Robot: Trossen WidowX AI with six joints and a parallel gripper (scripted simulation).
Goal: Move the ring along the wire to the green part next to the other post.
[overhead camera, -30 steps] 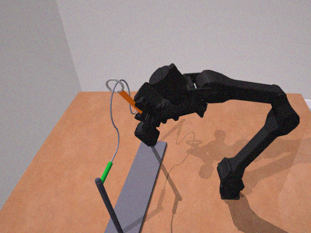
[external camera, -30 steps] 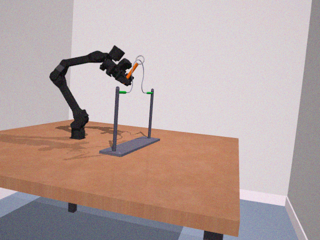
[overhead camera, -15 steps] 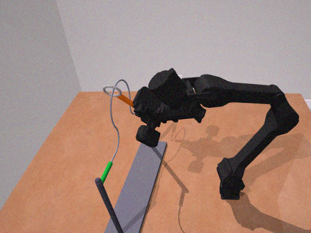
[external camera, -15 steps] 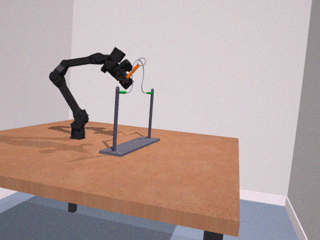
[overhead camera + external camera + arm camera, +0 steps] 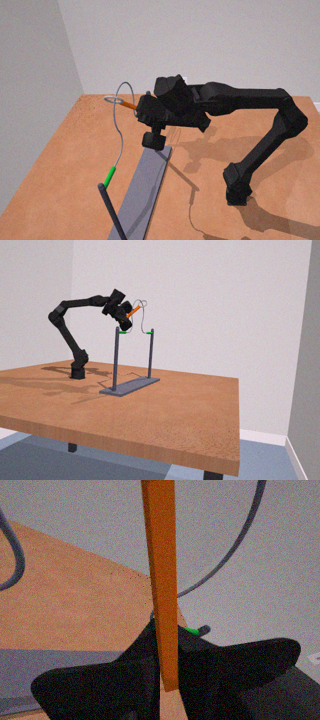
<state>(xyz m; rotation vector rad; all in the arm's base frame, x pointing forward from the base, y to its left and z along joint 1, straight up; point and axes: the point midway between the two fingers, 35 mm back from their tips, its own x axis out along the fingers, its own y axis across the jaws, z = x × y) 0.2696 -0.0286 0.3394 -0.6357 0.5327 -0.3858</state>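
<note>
The tabletop (image 5: 64, 180) (image 5: 180, 407) (image 5: 75, 605) carries everything, and the arm (image 5: 258, 99) (image 5: 67, 336) reaches in from the right of the top view. The long base plate (image 5: 139, 180) (image 5: 134, 387) (image 5: 50, 670) holds the near post (image 5: 111, 211) (image 5: 116, 358) and the far post (image 5: 147, 92) (image 5: 150, 353) (image 5: 204, 630). Between them runs the wire (image 5: 122, 144) (image 5: 142, 320) (image 5: 240, 542), thin and probably springy enough to quiver if knocked.

The gripper (image 5: 138, 113) (image 5: 123, 318) (image 5: 159, 622) is closed on the orange handle (image 5: 128, 105) (image 5: 134, 311) (image 5: 164, 570), near the end away from the hoop. That is likely the right place: it leaves the most room between fingers and wire. The handle looks straight, stiff and light, flat-sided in the wrist view, so it should resist rolling but might still pivot in the pinch. Held so far back, a small wrist turn would swing the far end widely.

The ring (image 5: 111, 102) (image 5: 146, 303), left of centre in the top view, sits around the raised grey stretch of wire, tilted almost flat there. It looks rigid and slim; I can't tell whether it touches. Slow, smooth turns would suit it.
</note>
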